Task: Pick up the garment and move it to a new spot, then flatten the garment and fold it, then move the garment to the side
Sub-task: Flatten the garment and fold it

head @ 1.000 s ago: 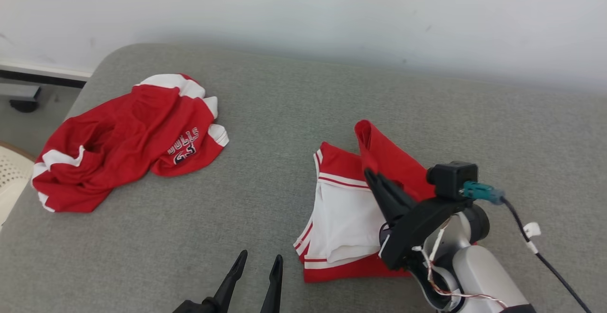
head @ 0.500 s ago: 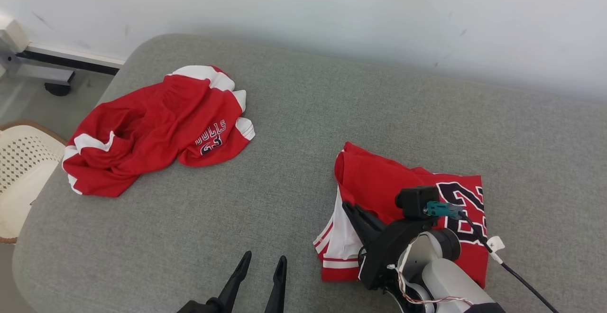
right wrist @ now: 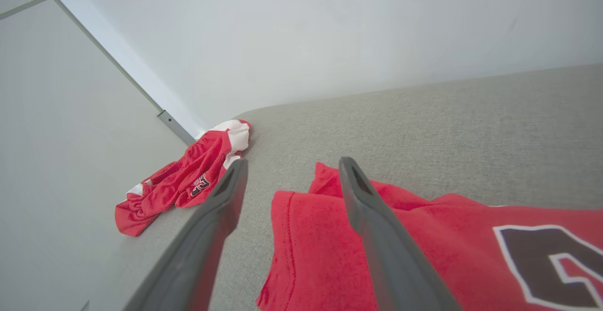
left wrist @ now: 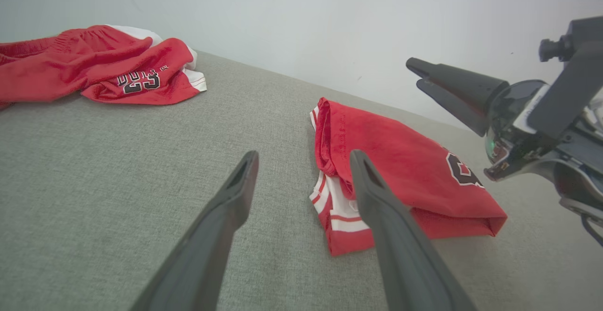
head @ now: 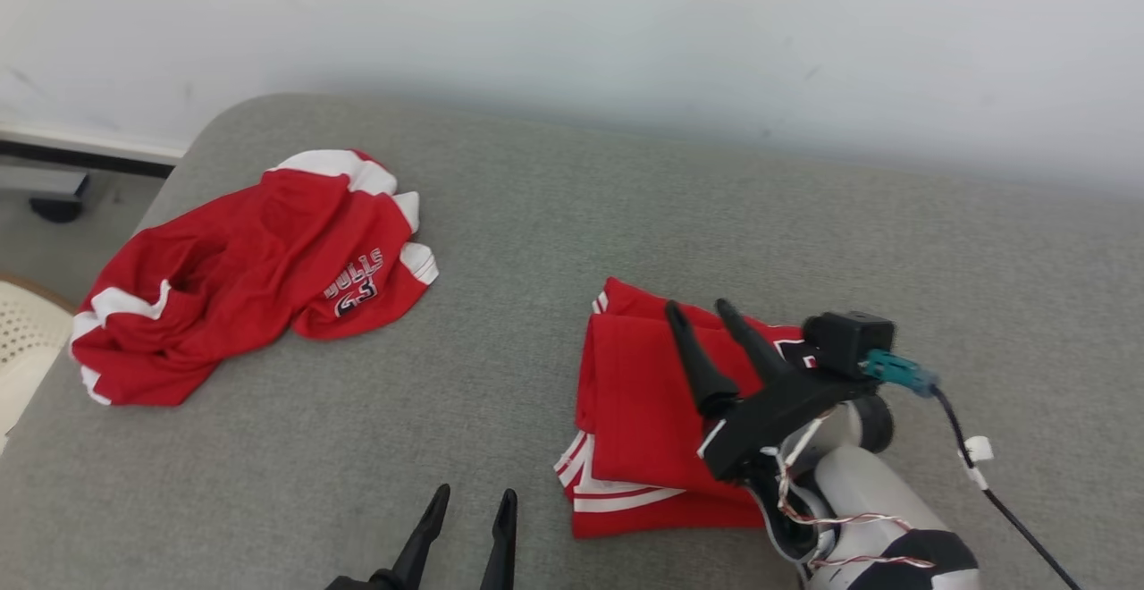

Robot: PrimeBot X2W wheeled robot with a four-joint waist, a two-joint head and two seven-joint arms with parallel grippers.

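The garment [head: 635,393] is a red jersey with white trim, lying folded on the grey cushioned surface [head: 536,214], right of the middle. Its red top layer covers the white inside, and part of a dark number shows [right wrist: 541,249]. My right gripper [head: 696,307] hovers just above the garment's far part, open, with nothing between its fingers. From its own wrist, the right gripper [right wrist: 293,161] looks over the garment's folded left edge [right wrist: 301,254]. My left gripper [head: 475,492] stands open near the front edge, left of the garment [left wrist: 400,160], and holds nothing.
A second red and white jersey [head: 241,277] lies crumpled at the far left of the surface. A white perforated basket [head: 27,340] stands beyond the left edge. A pale wall [head: 626,36] runs along the back. Bare grey cushion lies between the two jerseys.
My right gripper has opened and let go of the garment's red flap, which now lies folded over the white inside. The head camera shifted meanwhile. The left gripper has stayed open.
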